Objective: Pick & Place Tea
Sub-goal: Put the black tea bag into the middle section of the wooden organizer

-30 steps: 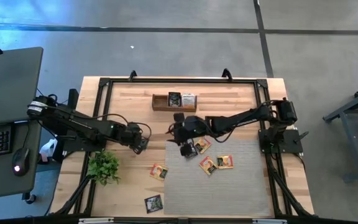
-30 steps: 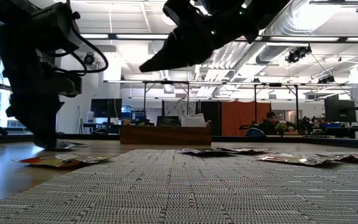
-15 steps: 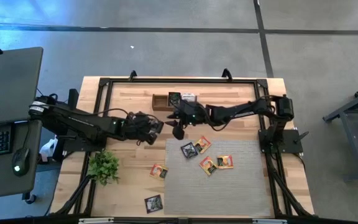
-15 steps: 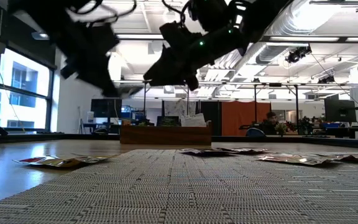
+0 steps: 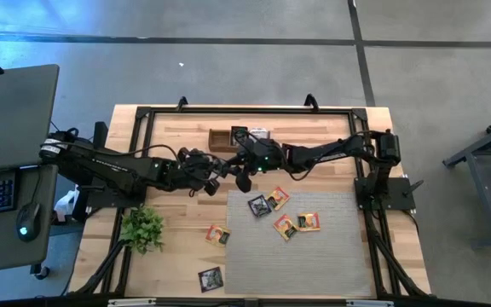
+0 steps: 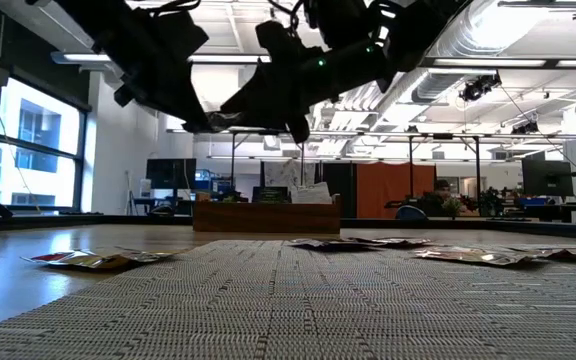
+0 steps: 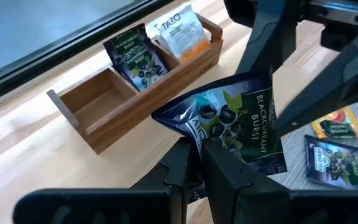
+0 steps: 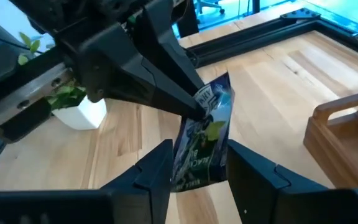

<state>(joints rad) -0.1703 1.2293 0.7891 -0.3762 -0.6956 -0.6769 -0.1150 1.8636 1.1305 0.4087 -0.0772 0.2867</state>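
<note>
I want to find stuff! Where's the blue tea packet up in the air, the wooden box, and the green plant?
blue tea packet [image 7: 241, 127], left wrist view, middle of its printed front.
wooden box [image 7: 107, 115], left wrist view, its front wall.
green plant [image 5: 141, 228], high view, its leaves.
</note>
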